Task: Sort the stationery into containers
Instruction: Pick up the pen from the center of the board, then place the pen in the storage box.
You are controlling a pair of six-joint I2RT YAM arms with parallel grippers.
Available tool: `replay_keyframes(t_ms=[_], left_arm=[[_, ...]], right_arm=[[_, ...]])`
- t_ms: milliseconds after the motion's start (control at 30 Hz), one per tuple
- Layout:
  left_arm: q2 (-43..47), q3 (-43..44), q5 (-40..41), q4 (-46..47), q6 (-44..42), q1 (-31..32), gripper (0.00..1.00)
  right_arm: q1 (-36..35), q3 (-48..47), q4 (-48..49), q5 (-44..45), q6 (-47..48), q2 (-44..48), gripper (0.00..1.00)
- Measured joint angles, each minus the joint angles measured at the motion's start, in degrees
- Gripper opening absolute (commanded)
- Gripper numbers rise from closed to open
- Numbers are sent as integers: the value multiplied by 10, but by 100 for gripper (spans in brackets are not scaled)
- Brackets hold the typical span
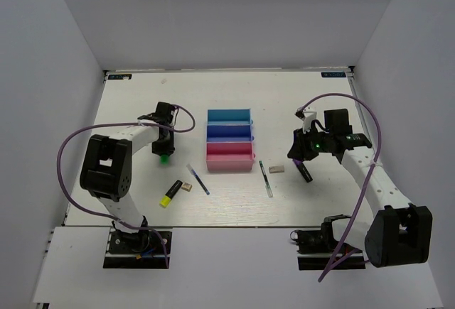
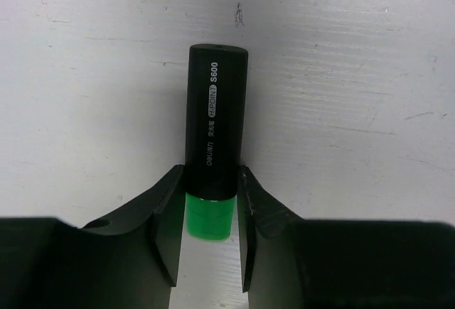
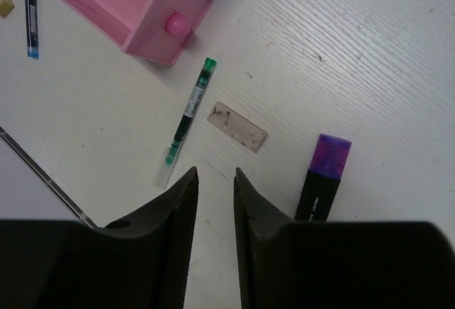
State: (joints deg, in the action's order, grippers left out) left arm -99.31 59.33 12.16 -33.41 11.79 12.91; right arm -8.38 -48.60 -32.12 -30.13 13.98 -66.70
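My left gripper is shut on a black highlighter with a green end, held close over the table left of the trays; its green end shows below the fingers. My right gripper is narrowly open and empty, above the table. Beside it lie the purple-black marker, a tan eraser and the dark-green pen. The teal, blue and pink trays stand in a row at the centre.
A yellow highlighter, a second eraser and the blue pen lie front-left of the pink tray. The table's front edge runs just behind the arm bases. White walls enclose the table.
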Motion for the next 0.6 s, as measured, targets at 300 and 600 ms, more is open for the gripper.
replay_keyframes(t_ms=[300, 600], left_arm=[[35, 33, -13, -26, -15, 49, 7], [63, 207, -137, 12, -155, 161, 0]], right_arm=[[-3, 0, -10, -5, 25, 2, 0], [-3, 0, -12, -11, 28, 12, 0]])
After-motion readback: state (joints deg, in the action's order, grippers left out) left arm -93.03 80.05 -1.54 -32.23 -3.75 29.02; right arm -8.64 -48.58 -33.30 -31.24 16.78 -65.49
